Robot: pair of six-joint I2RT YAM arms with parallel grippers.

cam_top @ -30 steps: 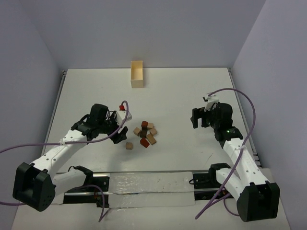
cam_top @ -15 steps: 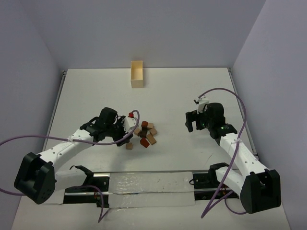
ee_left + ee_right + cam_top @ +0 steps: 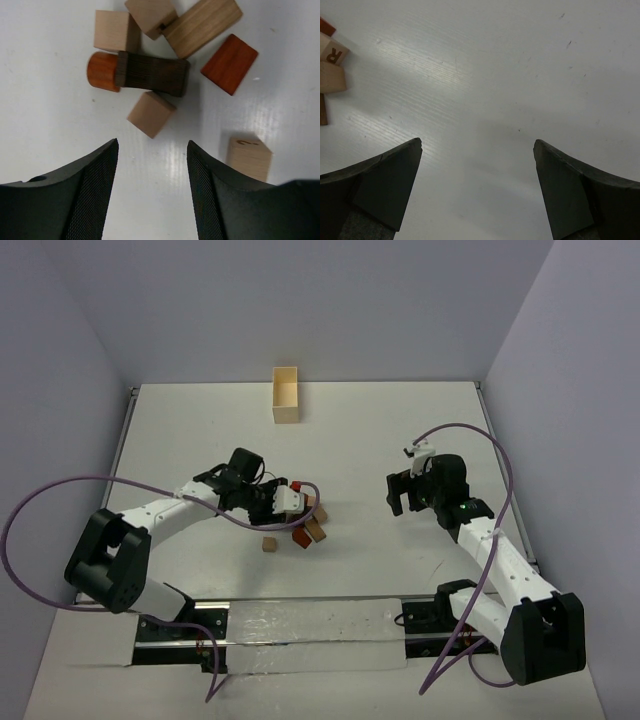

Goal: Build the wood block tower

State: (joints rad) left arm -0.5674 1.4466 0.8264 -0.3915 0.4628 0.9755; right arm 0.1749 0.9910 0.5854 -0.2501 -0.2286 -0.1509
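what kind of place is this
Probably a robotics lab test cell: left arm and right arm bolted to a white table, plain walls around it, only small wood blocks and a pale wooden box as props.

The left arm (image 3: 165, 512) and right arm (image 3: 495, 560) are showing white link shells joined by chunky black motor housings, with a small green light (image 3: 463, 507) glowing on the right one. A purple cable (image 3: 30, 515) is looping off each arm. The left tool (image 3: 152, 150) and right tool (image 3: 477, 145) are presenting matte black curved fingers (image 3: 95, 200), the left pair finely ribbed on the inner faces.
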